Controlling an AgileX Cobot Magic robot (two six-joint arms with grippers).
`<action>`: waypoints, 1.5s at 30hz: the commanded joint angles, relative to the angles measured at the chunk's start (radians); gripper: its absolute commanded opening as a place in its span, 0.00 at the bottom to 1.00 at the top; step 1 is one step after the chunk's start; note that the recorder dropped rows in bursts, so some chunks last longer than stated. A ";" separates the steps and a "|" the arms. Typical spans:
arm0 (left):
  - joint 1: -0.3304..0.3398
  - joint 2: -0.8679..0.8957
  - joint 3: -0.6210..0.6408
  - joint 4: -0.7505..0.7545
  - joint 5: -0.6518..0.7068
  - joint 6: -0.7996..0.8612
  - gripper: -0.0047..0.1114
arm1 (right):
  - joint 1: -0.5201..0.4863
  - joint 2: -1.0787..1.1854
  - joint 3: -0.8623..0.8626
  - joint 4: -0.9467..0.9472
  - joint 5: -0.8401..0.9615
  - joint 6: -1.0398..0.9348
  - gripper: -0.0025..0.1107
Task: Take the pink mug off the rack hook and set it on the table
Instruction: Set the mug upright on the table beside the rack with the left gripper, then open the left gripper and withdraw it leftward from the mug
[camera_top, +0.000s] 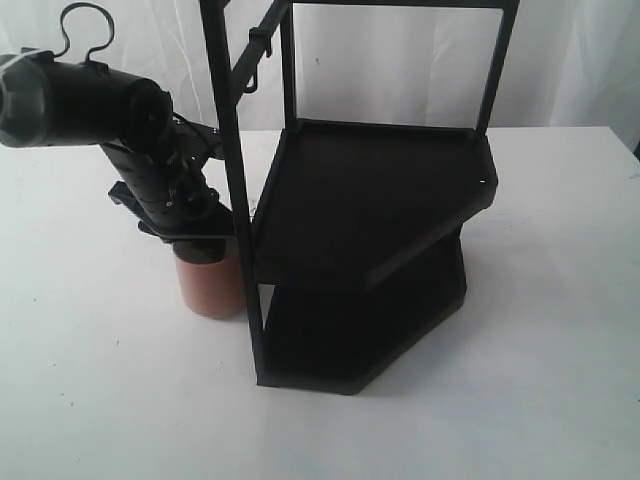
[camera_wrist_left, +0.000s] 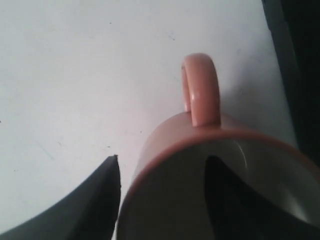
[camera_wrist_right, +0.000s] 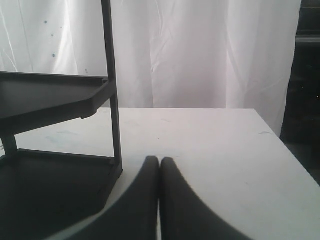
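1. The table (camera_top: 520, 350) is white, flat and faintly specked.
2. The black rack (camera_top: 370, 200) stands on it.
3. The mug (camera_top: 210, 285) rests upright just beside the rack's front post.

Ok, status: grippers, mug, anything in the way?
Left gripper open at mug, one finger inside the rim. Right gripper shut, empty. Mug off the hook, upright at the table beside the rack post.

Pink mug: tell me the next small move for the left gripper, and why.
Probably lift the open left gripper straight up. The pink mug is off the rack hook and seems to stand upright on the table beside the rack post; one finger reaches inside the rim, so a sideways pull could tip it. Contact with the table is not certain.
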 joint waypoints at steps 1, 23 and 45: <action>-0.003 -0.044 0.001 -0.004 0.020 0.012 0.52 | -0.004 -0.006 0.005 -0.001 0.005 0.001 0.02; 0.001 -0.183 0.001 0.154 0.158 0.011 0.52 | -0.004 -0.006 0.005 -0.001 0.005 0.001 0.02; 0.047 -0.542 0.359 0.193 -0.028 -0.084 0.04 | -0.004 -0.006 0.005 -0.001 0.005 0.001 0.02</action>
